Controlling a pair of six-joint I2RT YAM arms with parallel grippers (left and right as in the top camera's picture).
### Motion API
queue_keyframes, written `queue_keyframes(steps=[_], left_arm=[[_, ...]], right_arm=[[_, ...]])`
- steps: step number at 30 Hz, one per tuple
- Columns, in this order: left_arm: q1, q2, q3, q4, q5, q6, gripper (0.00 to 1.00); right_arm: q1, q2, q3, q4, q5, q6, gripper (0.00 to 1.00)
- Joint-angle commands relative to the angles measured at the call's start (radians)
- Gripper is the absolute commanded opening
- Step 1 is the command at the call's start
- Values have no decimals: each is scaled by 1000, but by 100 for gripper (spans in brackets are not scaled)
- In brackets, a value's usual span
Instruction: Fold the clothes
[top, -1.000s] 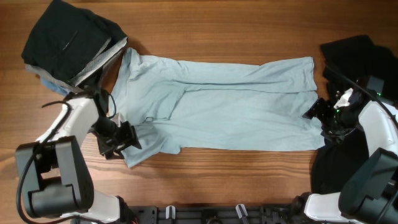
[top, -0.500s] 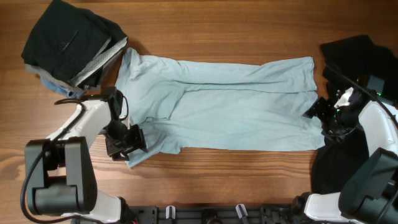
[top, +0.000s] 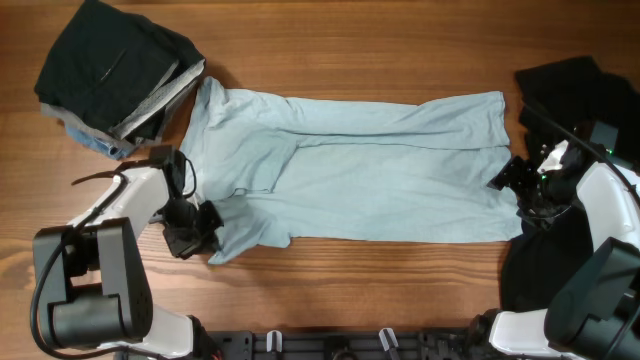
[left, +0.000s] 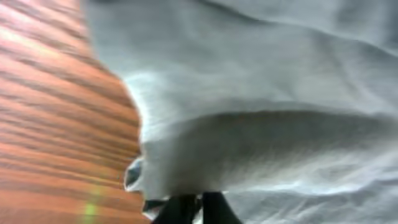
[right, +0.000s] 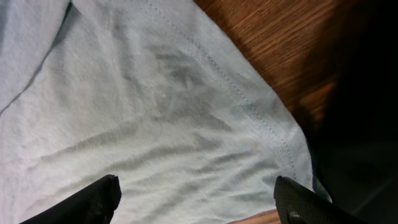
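Note:
The clothes are mainly a pale blue T-shirt spread flat across the wooden table, its neck end to the left. My left gripper is at the shirt's near-left corner. In the left wrist view the gripper is shut on a bunched edge of the T-shirt. My right gripper hovers over the shirt's right hem. In the right wrist view its fingers stand wide apart over the cloth, so the gripper is open and holds nothing.
A folded stack with a black garment on top lies at the far left corner, grey and blue layers showing beneath it. Another black garment lies at the right edge, running under my right arm. Bare wood shows along the front.
The left gripper has closed on the shirt's near-left corner and lowered slightly, bunching the cloth. The right arm has not moved.

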Motion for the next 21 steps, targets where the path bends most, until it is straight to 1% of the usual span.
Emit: queue_keyframes(steps=[1, 2, 4, 6, 8, 11, 14, 15, 17, 19, 20, 21], left_arm=[[13, -8, 47, -46, 77, 14, 4], [32, -12, 98, -93, 76, 48, 4], [72, -26, 186, -142, 72, 60, 4], [103, -47, 249, -148, 72, 60, 4], [119, -66, 283, -143, 72, 59, 4], [119, -77, 287, -135, 73, 59, 4], [119, -77, 287, -135, 73, 59, 4], [119, -77, 287, -135, 73, 59, 4], [119, -77, 287, -132, 73, 59, 4], [119, -77, 287, -132, 73, 60, 4], [119, -77, 287, -128, 73, 60, 4], [119, -77, 287, -125, 73, 60, 4]], right_arm=[[-2, -13, 12, 2, -8, 0, 85], [-2, -13, 10, -1, 12, 2, 89], [-2, -11, 1, 0, 37, 26, 90], [-2, -11, -27, 4, 54, 58, 89], [-3, -10, -58, 11, 64, 80, 88], [-2, -10, -102, 31, 59, 85, 80], [-2, -10, -144, 34, 39, 116, 79], [-2, -10, -167, 51, 19, 127, 85], [-2, -10, -228, 102, -39, 128, 89], [-2, -10, -282, 176, -50, 119, 90], [-2, -10, -294, 198, -43, 118, 87], [-2, -10, -298, 225, -35, 111, 60]])
